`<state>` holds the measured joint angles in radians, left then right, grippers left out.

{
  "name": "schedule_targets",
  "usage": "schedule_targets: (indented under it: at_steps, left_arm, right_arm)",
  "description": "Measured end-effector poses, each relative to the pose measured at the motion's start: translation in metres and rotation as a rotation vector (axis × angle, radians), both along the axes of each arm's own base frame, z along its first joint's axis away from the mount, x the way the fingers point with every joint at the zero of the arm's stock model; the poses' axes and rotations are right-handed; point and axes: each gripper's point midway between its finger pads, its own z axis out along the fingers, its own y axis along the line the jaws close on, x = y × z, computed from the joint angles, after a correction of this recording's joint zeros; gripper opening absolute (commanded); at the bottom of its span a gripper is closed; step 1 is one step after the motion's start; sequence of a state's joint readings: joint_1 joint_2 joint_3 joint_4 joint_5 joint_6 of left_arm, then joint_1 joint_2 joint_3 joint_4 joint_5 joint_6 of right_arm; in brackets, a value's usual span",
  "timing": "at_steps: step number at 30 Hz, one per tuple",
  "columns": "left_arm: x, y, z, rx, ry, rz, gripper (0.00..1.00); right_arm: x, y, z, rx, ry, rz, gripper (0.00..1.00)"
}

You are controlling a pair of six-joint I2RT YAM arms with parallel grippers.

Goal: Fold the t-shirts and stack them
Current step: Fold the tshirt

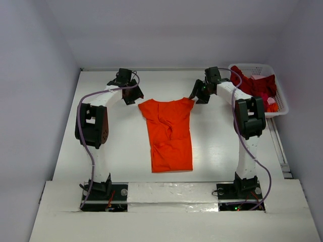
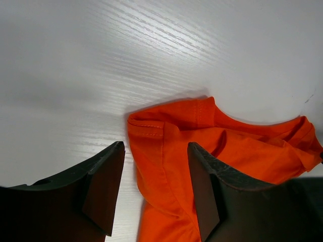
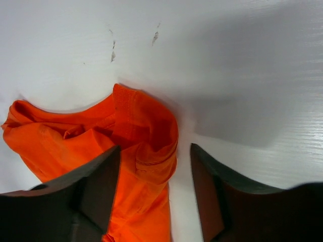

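A bright orange t-shirt [image 1: 170, 136] lies on the white table, collar end away from the arm bases, sleeves sticking out, cloth wrinkled down the middle. My left gripper [image 1: 135, 97] is open over the shirt's far left shoulder corner [image 2: 156, 146]; the cloth lies between the jaws, not pinched. My right gripper [image 1: 197, 96] is open over the far right shoulder corner [image 3: 151, 146], the cloth under the gap and left finger. Dark red shirts [image 1: 255, 84] lie heaped in the basket.
A white plastic lattice basket [image 1: 280, 103] stands at the far right of the table, holding the dark red cloth and a bit of orange. The table's back wall is just beyond both grippers.
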<state>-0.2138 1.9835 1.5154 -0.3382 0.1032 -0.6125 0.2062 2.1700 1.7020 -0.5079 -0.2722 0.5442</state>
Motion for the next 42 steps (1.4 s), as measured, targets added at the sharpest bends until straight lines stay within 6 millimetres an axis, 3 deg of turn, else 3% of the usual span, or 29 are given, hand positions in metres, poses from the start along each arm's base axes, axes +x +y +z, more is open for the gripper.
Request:
schedule_targets:
  at_steps: [12, 21, 31, 42]
  left_arm:
    - [0.0, 0.002, 0.0, 0.0, 0.003, 0.002, 0.49]
    - [0.0, 0.005, -0.001, 0.001, 0.007, 0.007, 0.49]
    - [-0.001, 0.006, -0.001, -0.007, 0.012, 0.005, 0.49]
    - [-0.002, 0.004, -0.001, -0.011, 0.013, -0.002, 0.48]
  right_arm:
    - [-0.002, 0.004, 0.0, 0.03, 0.014, -0.004, 0.52]
    - [-0.018, 0.004, -0.02, 0.045, 0.076, -0.021, 0.47]
    - [-0.016, 0.006, -0.018, 0.054, 0.071, -0.029, 0.53]
    - [-0.006, 0.005, -0.007, 0.047, 0.038, -0.035, 0.48]
